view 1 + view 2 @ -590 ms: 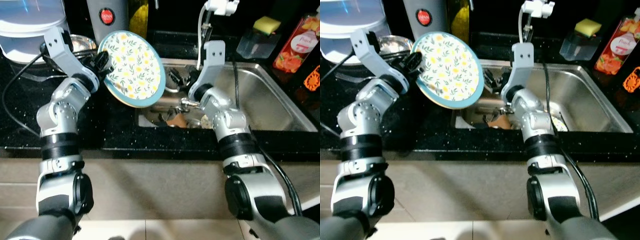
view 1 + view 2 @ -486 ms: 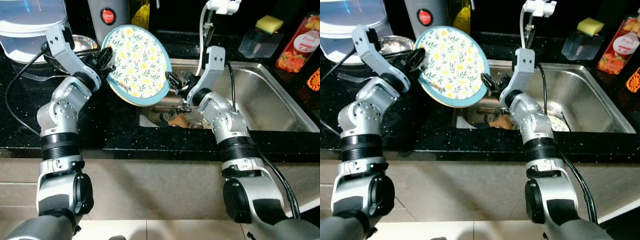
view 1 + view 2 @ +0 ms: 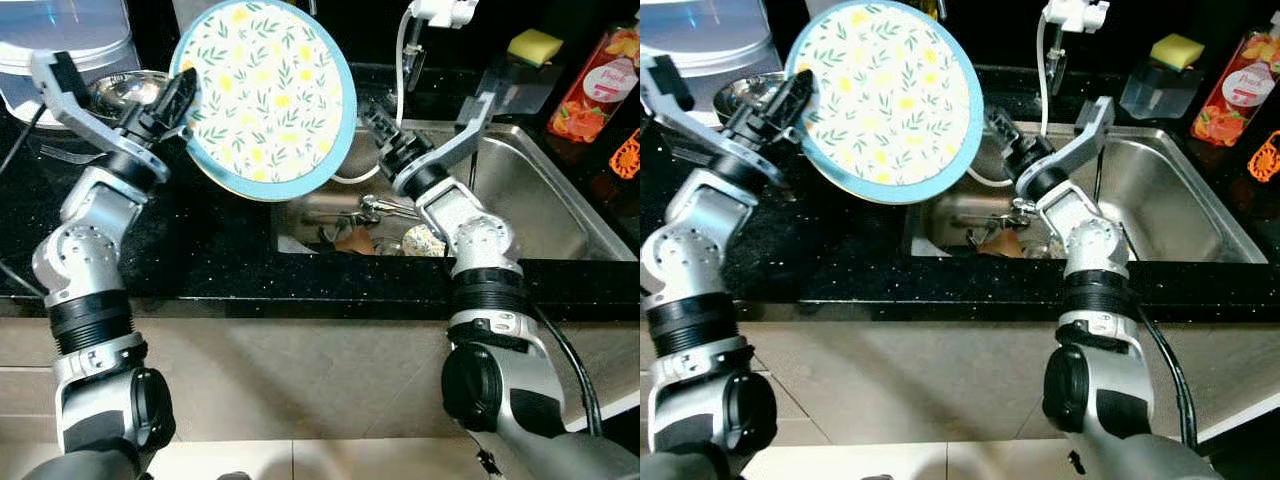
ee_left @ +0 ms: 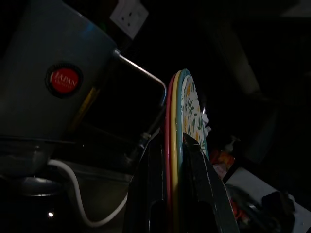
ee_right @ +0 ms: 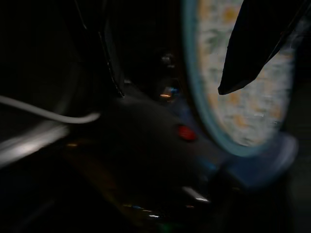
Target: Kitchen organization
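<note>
So the step in hand looks like lifting dishes out of the sink area to put them away. The left gripper (image 3: 178, 98) is clamped on the left edge of a round plate (image 3: 265, 95), holding it up on edge, tilted, above the black counter (image 3: 200, 260) just left of the sink (image 3: 530, 200). In the left wrist view the black fingers (image 4: 204, 179) pinch the rim from both sides, and there seem to be coloured edges stacked there (red, yellow, teal), so it may be more than one plate; hard to be sure in that dark shot.

The right gripper (image 3: 378, 128) sits just right of the plate, over the far left corner of the sink. I can't tell whether its fingers are spread or closed.

Next move, my guess: bring the right gripper to the plate's right edge, keeping a firm pinch with the left since it hangs from one edge.

Materials: the plate is glossy, likely ceramic, white with yellow-and-green leaf print and a teal rim. The counter is speckled black stone, the sink brushed steel with dishes still in it. Far left there's a metal bowl (image 3: 130, 88); far right a yellow sponge (image 3: 533, 46) and a red bottle (image 3: 600, 75).
</note>
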Available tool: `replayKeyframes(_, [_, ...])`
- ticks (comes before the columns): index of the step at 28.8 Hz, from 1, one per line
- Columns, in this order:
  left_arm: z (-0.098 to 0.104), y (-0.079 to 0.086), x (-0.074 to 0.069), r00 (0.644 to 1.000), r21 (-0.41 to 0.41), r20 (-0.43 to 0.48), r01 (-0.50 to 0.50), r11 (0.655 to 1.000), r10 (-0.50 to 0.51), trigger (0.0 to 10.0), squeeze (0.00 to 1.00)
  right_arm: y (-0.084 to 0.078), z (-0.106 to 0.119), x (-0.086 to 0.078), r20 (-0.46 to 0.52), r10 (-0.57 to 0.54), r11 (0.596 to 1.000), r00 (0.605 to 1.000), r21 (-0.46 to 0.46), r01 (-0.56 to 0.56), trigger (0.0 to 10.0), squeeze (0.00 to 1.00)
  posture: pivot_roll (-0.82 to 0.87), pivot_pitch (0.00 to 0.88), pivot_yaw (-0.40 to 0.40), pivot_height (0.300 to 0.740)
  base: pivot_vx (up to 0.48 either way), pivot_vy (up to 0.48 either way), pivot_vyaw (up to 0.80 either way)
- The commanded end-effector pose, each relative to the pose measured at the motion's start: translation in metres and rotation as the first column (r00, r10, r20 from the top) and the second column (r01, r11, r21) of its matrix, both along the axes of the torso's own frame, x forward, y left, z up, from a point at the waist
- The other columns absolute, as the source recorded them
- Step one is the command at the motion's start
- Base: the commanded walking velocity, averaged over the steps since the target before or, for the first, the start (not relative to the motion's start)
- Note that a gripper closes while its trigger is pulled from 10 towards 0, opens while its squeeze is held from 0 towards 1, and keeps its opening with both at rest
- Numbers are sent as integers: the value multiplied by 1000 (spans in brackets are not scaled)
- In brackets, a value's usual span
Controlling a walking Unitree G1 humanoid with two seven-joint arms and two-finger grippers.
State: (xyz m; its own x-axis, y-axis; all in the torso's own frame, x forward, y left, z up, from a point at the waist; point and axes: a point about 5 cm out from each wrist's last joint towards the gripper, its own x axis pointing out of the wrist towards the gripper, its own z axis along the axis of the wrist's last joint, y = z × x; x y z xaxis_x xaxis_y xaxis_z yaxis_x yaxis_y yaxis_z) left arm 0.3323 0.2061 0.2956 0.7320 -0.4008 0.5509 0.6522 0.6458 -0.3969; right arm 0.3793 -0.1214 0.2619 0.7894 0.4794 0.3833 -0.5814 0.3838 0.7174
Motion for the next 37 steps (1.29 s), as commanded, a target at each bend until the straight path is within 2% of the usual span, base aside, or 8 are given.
replayKeyframes(1, [9, 1, -6, 998, -3, 69, 13, 1000, -13, 10000, 0, 8, 5, -9, 51, 81, 996, 995, 34, -82, 10000, 0, 227, 0, -67, 740, 0, 0, 0])
replayKeyframes(5, [11, -1, -3, 997, -38, 76, 36, 999, -33, 10000, 0, 35, 9, -33, 153, 259, 964, 954, 15, -264, 10000, 0, 223, 0, -68, 740, 0, 0, 0])
replayKeyframes(16, [12, -12, -2, 991, -37, 90, 104, 994, -101, 10000, 0, 52, -6, -38, 82, 315, 949, 945, -19, -315, 10000, 0, 218, 0, -61, 740, 0, 0, 0])
replayKeyframes(17, [11, -12, -1, 992, -35, 83, 102, 994, -99, 10000, 0, 53, -6, -39, 82, 318, 948, 945, -18, -317, 3451, 0, 218, 0, -61, 740, 0, 0, 0])
replayKeyframes(18, [11, -12, -1, 992, -35, 83, 102, 994, -99, 10000, 0, 53, -6, -39, 82, 318, 948, 945, -18, -317, 3451, 0, 218, 0, -61, 740, 0, 0, 0])
replayKeyframes(19, [9, -12, -1, 992, -35, 76, 101, 994, -98, 10000, 0, 54, -7, -39, 74, 312, 950, 947, -20, -311, 0, 0, 217, 0, -60, 740, 0, 0, 0])
replayKeyframes(36, [-10, -14, 7, 999, 76, -29, 16, 997, -14, 10000, 0, 52, -11, -35, 46, 272, 962, 961, -20, -271, 0, 0, 219, 0, -69, 740, 0, 0, 0])
replayKeyframes(37, [-11, -16, 8, 999, 82, -42, 9, 997, -6, 10000, 1000, 51, -11, -34, 46, 270, 963, 962, -19, -270, 0, 0, 221, 0, -72, 740, 0, 0, 0])
